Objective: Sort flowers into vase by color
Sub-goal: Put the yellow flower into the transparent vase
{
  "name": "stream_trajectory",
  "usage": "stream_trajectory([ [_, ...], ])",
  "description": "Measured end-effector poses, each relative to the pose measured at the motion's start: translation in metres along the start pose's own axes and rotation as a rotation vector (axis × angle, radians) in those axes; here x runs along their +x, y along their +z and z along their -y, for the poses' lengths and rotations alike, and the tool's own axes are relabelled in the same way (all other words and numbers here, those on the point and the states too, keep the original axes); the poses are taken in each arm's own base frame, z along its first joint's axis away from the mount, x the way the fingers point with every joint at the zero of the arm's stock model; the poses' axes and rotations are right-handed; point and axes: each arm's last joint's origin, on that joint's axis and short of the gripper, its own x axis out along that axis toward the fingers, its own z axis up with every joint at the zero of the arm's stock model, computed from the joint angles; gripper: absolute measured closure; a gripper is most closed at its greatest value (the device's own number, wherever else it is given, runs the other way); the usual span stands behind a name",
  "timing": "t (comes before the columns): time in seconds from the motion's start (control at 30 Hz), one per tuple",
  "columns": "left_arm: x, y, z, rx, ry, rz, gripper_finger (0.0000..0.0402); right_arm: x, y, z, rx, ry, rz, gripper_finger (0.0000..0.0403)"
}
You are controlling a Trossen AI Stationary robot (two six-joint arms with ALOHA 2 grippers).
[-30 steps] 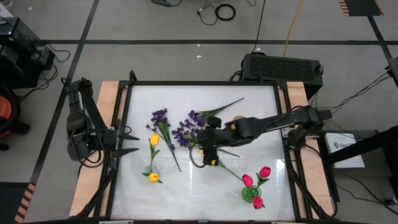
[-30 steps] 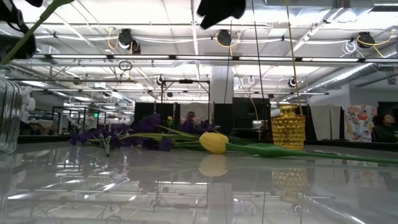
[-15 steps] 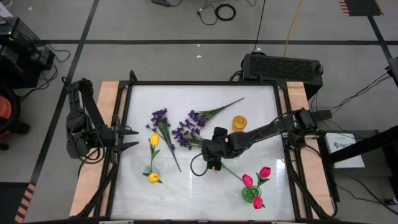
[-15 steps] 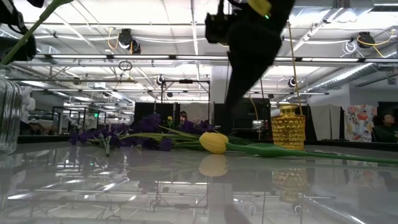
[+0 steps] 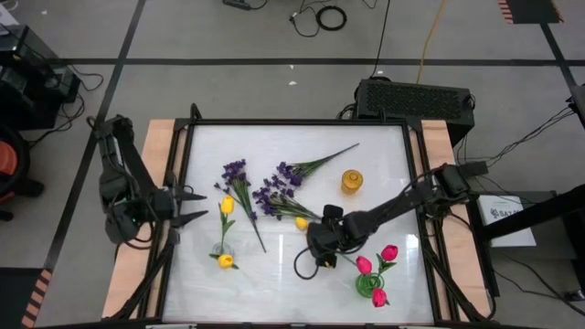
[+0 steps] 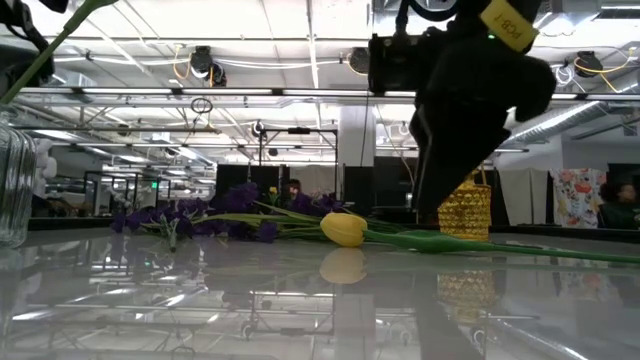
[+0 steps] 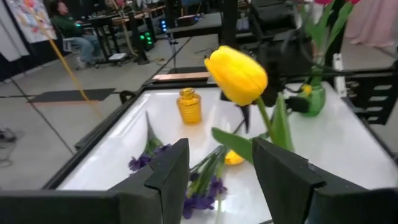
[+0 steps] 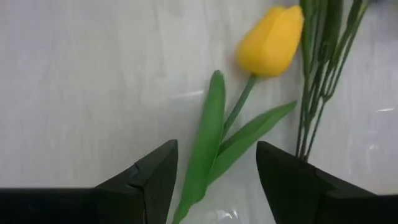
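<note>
Right wrist view: right claw (image 8: pixel 214 180) spread open, straddling the stem of a loose yellow tulip (image 8: pixel 272 41) lying on the worktop (image 8: pixel 93 81), presumably aligned for pickup. Left claw (image 5: pixel 187 206) open, parked at the worktop's left edge.

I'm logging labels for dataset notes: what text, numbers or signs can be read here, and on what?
Yellow sticker on the right arm: dark characters, too blurred to read.
White sheet right of the table: print too small to read.
No other text is legible.
</note>
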Motion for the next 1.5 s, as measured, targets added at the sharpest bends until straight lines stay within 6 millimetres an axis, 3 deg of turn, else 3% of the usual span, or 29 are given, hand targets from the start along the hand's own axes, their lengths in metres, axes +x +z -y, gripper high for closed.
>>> stream_trajectory([
  [0.23,0.004,0.000,-0.002,0.003,0.043,-0.002,0.0219,0.001,-0.003,-0.001,0.009,0.006,-0.030,0.0193],
  [0.43,0.004,0.000,-0.003,0.001,0.053,-0.003,0.0219,0.026,-0.008,-0.002,-0.021,-0.030,-0.094,0.0193],
  [0.63,0.004,0.000,-0.003,0.001,0.052,-0.003,0.0219,0.034,-0.007,0.000,-0.041,-0.029,-0.110,0.0201],
  [0.77,0.004,0.000,-0.003,0.001,0.052,-0.003,0.0219,0.035,-0.007,0.000,-0.040,-0.025,-0.110,0.0240],
  [1.03,0.004,0.000,-0.003,0.002,0.052,-0.003,0.0219,0.036,-0.008,-0.001,-0.035,-0.018,-0.116,0.0369],
  [1.13,0.004,0.000,-0.003,0.002,0.052,-0.003,0.0219,0.031,-0.006,0.000,-0.031,-0.012,-0.100,0.0395],
  [1.23,0.004,0.000,-0.003,0.003,0.052,-0.003,0.0219,0.020,-0.004,0.005,-0.021,-0.020,-0.071,0.0390],
  [1.5,0.004,0.000,-0.003,0.004,0.051,-0.003,0.0219,-0.040,0.019,0.025,0.030,0.023,0.148,0.0397],
])
